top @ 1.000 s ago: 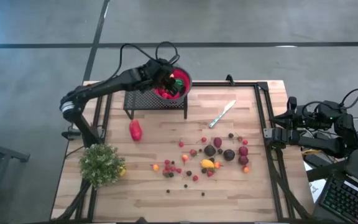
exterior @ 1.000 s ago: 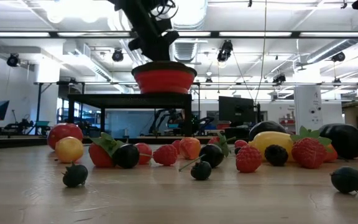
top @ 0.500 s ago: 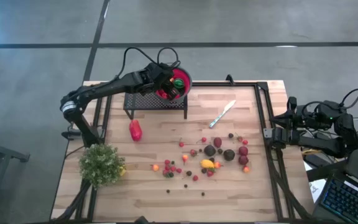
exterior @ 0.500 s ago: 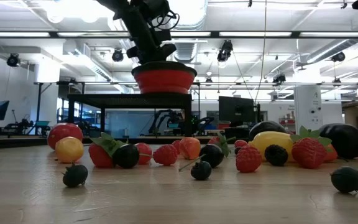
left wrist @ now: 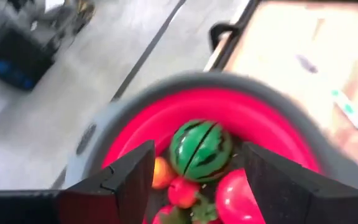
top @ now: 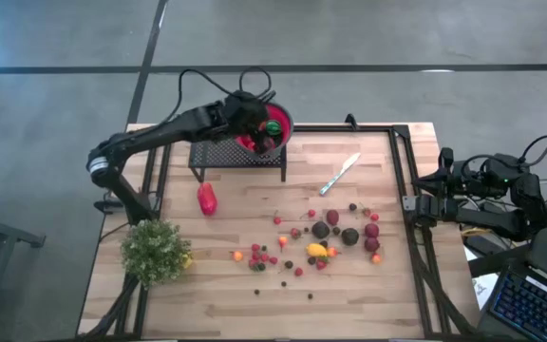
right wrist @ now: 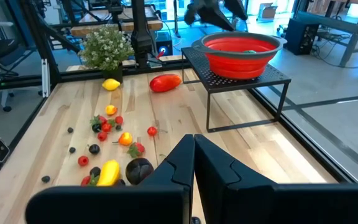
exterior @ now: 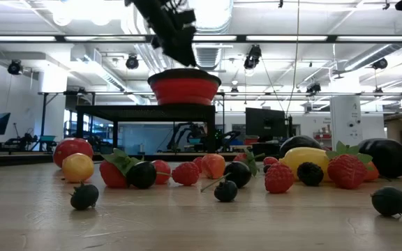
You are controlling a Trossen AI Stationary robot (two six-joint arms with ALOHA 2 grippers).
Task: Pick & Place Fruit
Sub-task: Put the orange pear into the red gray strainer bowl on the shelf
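My left gripper (top: 253, 121) hovers open over the red bowl (top: 283, 126), which stands on a black mesh stand (top: 224, 152) at the table's far side. In the left wrist view its fingers (left wrist: 132, 177) frame a green striped melon ball (left wrist: 201, 149), red pieces and an orange one lying in the bowl (left wrist: 272, 121). Many small fruits (top: 321, 242) lie scattered on the table's middle and right. The larger red piece (top: 207, 199) lies in front of the stand. My right gripper (top: 412, 203) waits shut at the table's right edge.
A silver knife (top: 340, 174) lies right of the stand. A bushy green plant (top: 155, 249) stands at the near left corner, with a yellow fruit (right wrist: 110, 84) beside it. Black frame rails (top: 399, 180) run along the table's sides. Bare wood lies along the near edge.
My left gripper has opened wider above the bowl. The bowl and the fruits on the table have stayed where they were.
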